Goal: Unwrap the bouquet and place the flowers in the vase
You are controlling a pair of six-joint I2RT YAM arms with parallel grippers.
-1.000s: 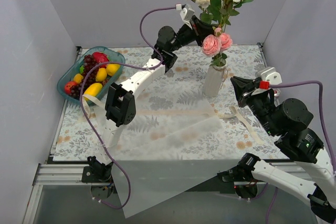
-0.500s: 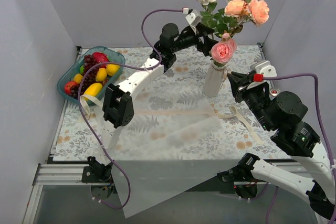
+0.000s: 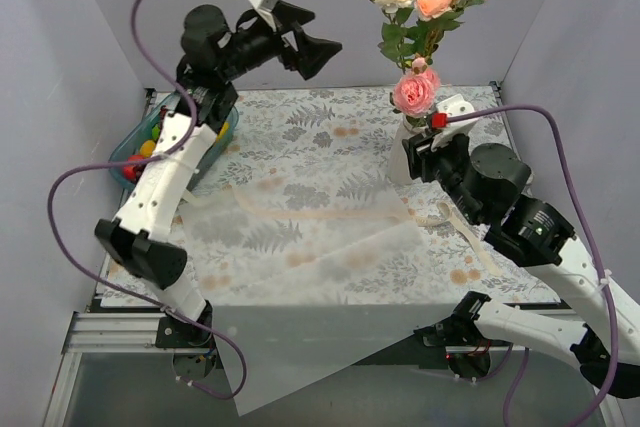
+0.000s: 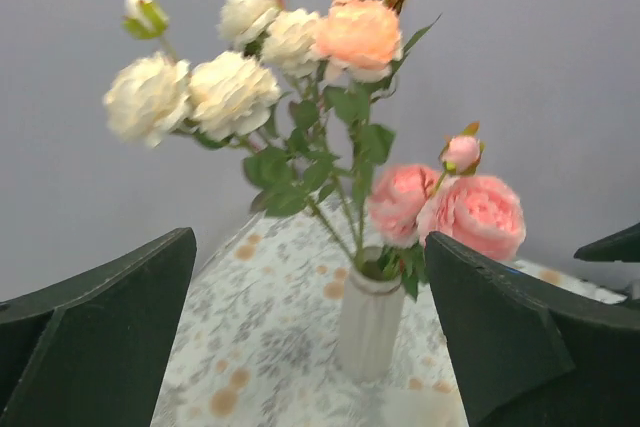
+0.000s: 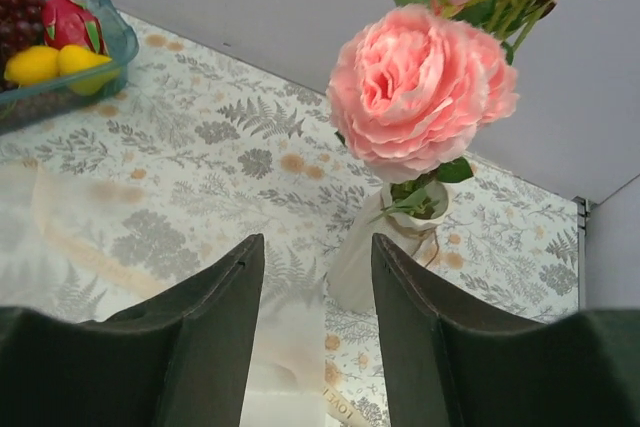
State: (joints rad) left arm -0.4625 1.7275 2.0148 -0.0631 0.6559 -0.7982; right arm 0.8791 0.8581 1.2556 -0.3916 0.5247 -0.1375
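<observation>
Left gripper (image 3: 318, 52): raised high over the far side of the table (image 3: 300, 137), jaws spread wide, holding nothing. Right gripper (image 5: 317, 242): raised, close beside the vase (image 5: 365, 252) on its near side, jaws parted, nothing between them. The vase stands upright near the table's far right corner. The flowers (image 3: 418, 47) stand in it, stems in the neck. Wrapping paper (image 3: 330, 277) lies flat, overhanging the near edge. Ribbon (image 3: 460, 222) lies loose near the right edge.
</observation>
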